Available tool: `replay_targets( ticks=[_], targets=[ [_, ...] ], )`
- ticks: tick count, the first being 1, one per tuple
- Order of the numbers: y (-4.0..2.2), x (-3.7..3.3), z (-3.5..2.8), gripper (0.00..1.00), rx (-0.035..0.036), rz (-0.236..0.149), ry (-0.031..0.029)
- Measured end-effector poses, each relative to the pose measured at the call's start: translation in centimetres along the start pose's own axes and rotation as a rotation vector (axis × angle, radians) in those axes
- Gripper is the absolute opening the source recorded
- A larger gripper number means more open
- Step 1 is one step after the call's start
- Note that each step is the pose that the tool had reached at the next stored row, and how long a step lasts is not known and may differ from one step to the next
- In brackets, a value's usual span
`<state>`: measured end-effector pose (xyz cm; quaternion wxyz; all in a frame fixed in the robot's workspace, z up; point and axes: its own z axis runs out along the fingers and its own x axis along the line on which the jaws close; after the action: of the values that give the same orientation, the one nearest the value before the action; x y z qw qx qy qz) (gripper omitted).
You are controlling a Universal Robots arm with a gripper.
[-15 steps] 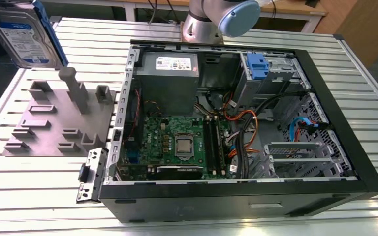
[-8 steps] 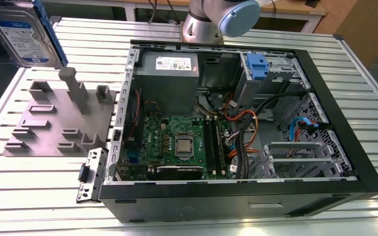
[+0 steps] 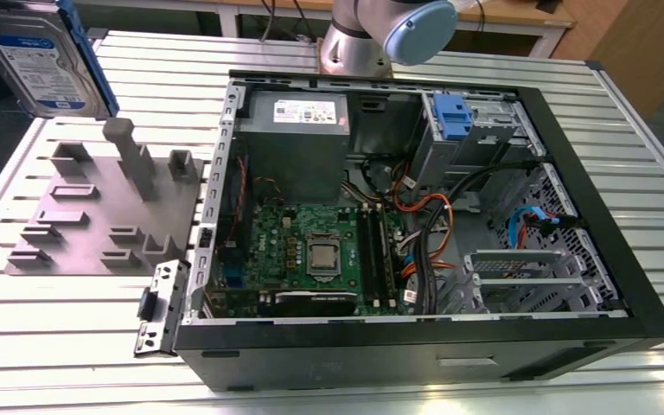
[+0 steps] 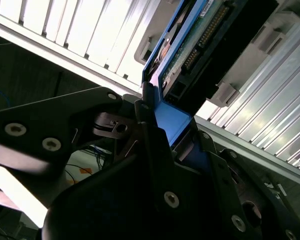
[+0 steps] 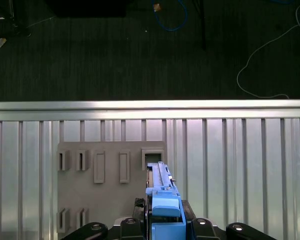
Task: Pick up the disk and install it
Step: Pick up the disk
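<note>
At the exterior view's far left, above the grey slotted fixture [image 3: 90, 216], the disk [image 3: 44, 65] hangs in the air with the gripper [image 4: 172, 125] clamped on its blue bracket (edge-on in the first wrist view). I'd hold it square and firm. The open computer case [image 3: 367, 346] stands well to the right.

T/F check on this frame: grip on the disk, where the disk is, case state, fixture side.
1. The fingers clamp the disk by its blue bracket. True.
2. The disk is already installed in a drive bay. False: it is held up outside the case, toward the exterior view's left.
3. The case lies open with the motherboard showing. True.
4. The grey fixture sits at the exterior view's right of the case. False: it sits on the table at the exterior view's left of the case.
</note>
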<state>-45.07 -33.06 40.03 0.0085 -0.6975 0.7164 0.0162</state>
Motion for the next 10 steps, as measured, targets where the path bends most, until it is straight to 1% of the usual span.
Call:
replay_targets(
  ticks=[10],
  targets=[
    [0.0, 0.0, -0.04, 0.37, 0.0, 0.0, 0.0]
  ],
)
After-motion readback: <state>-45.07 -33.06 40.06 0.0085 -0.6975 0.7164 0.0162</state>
